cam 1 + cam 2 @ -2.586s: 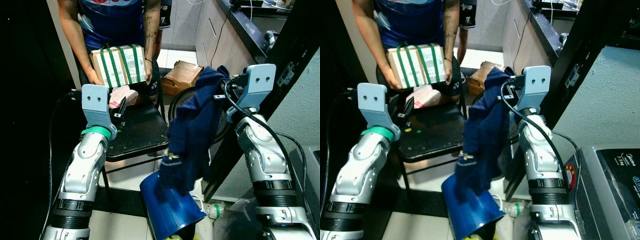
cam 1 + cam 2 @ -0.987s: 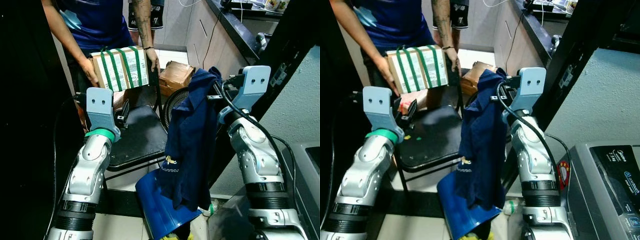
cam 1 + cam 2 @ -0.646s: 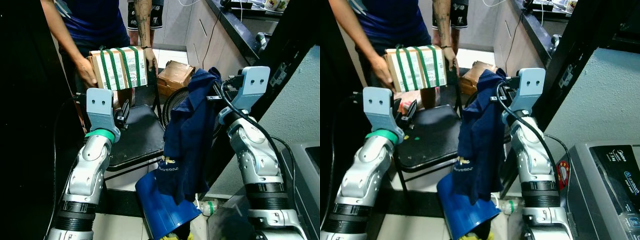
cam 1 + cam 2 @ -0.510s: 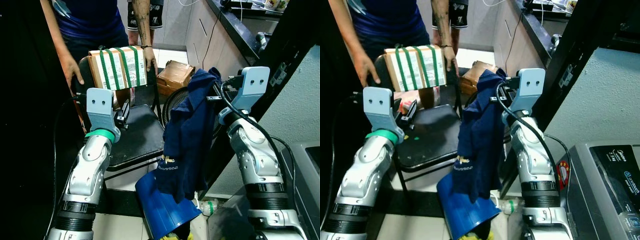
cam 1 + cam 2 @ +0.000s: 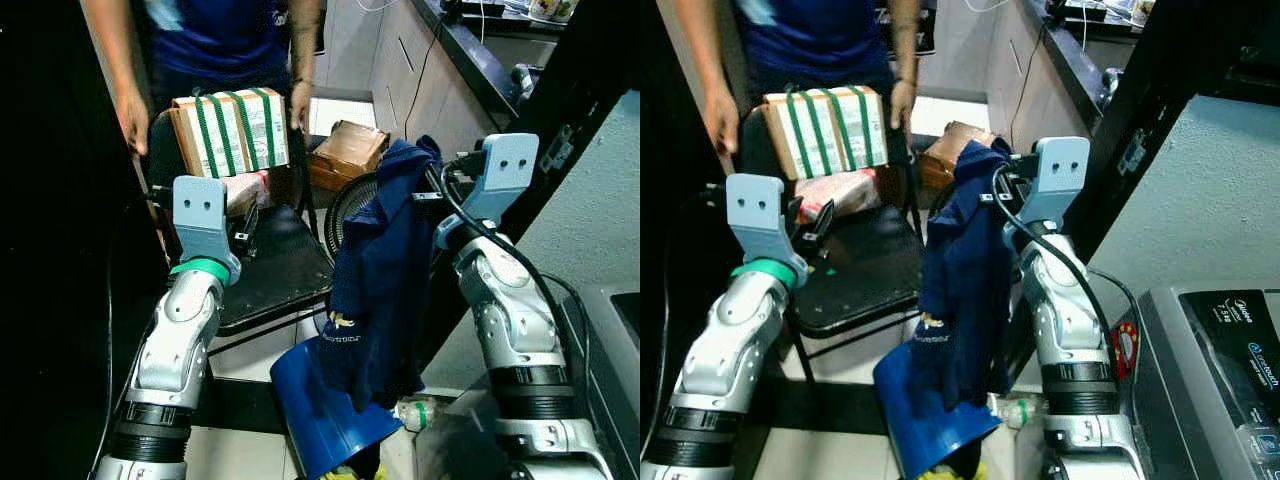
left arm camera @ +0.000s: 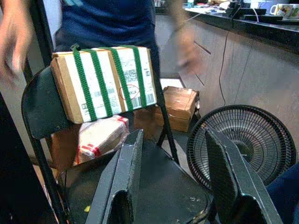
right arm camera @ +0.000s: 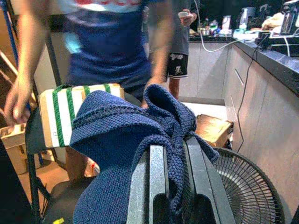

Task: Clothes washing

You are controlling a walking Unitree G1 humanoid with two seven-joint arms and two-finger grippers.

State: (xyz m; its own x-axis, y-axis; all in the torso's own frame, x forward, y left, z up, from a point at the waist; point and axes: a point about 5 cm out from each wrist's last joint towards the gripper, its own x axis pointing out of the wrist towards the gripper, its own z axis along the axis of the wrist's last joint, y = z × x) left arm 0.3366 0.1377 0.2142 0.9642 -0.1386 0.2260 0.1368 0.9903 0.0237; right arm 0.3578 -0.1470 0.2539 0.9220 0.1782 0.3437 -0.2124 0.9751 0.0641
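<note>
Black and glossy, the chair [image 5: 275, 270] seat lies in front of the left gripper [image 6: 175, 186], whose two fingers [image 6: 125, 182] stand spread with nothing between them; that arm looks parked, waiting rather than working. Against the chair back leans a cardboard box [image 5: 230, 130] strapped with green bands, and under it a smaller red-and-white packet [image 5: 835, 193] shows through the gap, behind the chair. A person [image 5: 225, 40] in a dark blue top stands behind the chair, both hands off the box.

Further right, a black fan [image 6: 243, 140] stands on the floor beside the chair, with a brown carton [image 5: 350, 148] behind it. The navy shirt [image 5: 385, 290], the thing to be washed, hangs full length from the right gripper [image 7: 170, 172], whose fingers are clamped on a bunched fold near its top. Held high like this, the shirt clears the floor, though its hem touches or hangs just in front of the tilted blue bucket [image 5: 325, 415] below. At the far right sits the washing machine [image 5: 1220, 370], seemingly where the shirt is bound.
</note>
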